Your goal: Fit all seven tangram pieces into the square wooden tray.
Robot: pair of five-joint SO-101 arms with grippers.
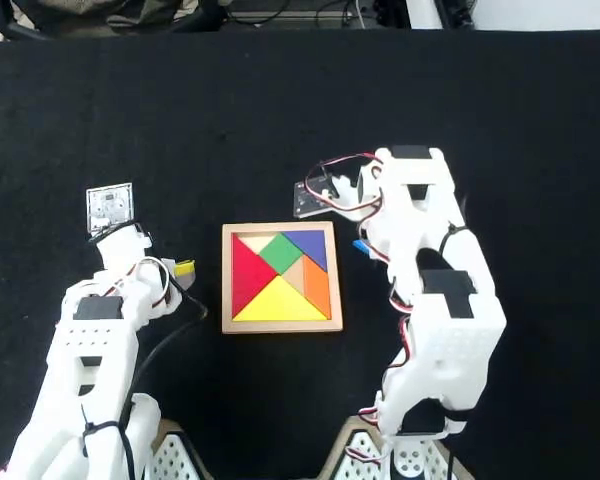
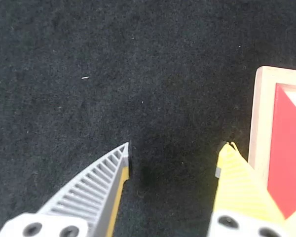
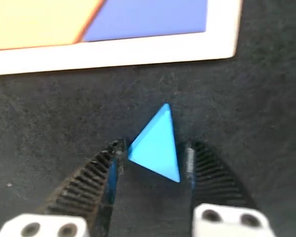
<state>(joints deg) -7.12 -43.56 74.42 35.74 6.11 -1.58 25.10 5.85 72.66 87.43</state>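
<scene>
The square wooden tray [image 1: 227, 280] lies at the middle of the black cloth. In it I see red [image 1: 245, 275], green [image 1: 280, 252], purple-blue [image 1: 310, 245], orange [image 1: 317, 285] and yellow pieces around a tan triangular patch [image 1: 293, 275], and a pale cream empty gap. My right gripper [image 3: 153, 158] is closing on a small blue triangle [image 3: 158, 145], just off the tray's right rim [image 3: 113, 52] near the purple-blue piece [image 3: 148, 17]. My left gripper [image 2: 176, 158] stands open and empty over bare cloth, beside the tray's left rim [image 2: 259, 118] and the red piece [image 2: 286, 148].
Black cloth [image 1: 500, 120] covers the whole table, with wide free room behind the tray and at both far sides. Dark cables and gear [image 1: 280, 12] lie past the back edge. The right arm's white body [image 1: 440, 300] stands close to the tray's right side.
</scene>
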